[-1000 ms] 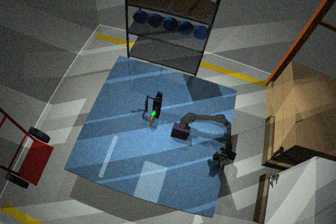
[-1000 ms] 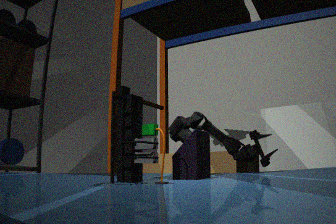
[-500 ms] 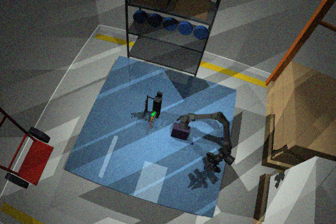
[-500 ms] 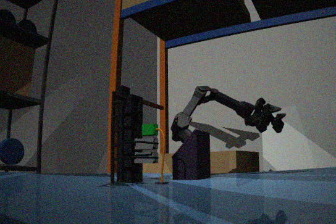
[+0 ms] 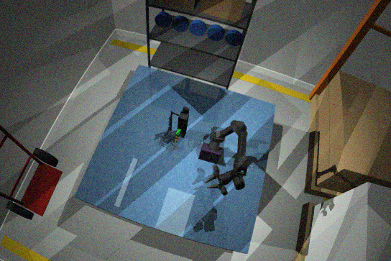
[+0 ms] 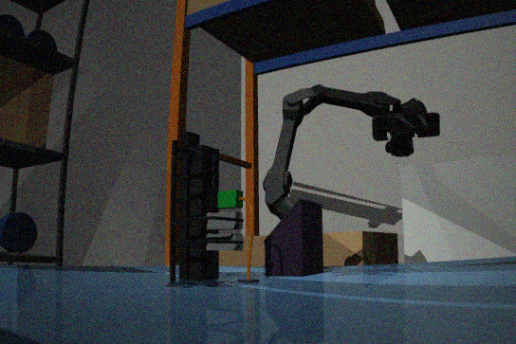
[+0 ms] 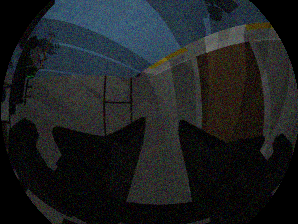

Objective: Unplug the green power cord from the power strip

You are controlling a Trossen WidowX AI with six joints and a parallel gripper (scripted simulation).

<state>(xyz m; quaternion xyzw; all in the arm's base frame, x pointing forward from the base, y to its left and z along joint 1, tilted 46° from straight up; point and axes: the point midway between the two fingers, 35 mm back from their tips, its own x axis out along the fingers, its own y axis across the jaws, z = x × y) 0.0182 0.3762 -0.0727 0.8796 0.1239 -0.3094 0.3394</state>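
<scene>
The black power strip [image 5: 183,123] [image 6: 203,223] stands upright on the blue mat. The green plug [image 5: 178,132] [image 6: 230,199] sits against the strip's face, at mid height, with no gap visible. Its thin orange cord [image 5: 176,142] [image 6: 250,242] hangs from the plug's outer end down to the mat. A small green spot shows at the left edge of the wrist view. My gripper [image 5: 209,177] [image 6: 406,126] [image 7: 162,123] is partly open, with nothing between its fingers. It is raised in the air, well away from the strip, on the far side of my arm's base.
The purple arm base [image 5: 210,153] [image 6: 304,242] stands between strip and gripper. A dark rack with blue balls [image 5: 198,28] is behind the mat [image 5: 108,183]. A red hand truck [image 5: 42,190] is at the left; an orange-posted shelf [image 5: 345,39] [image 6: 178,76] is at the right in the top view.
</scene>
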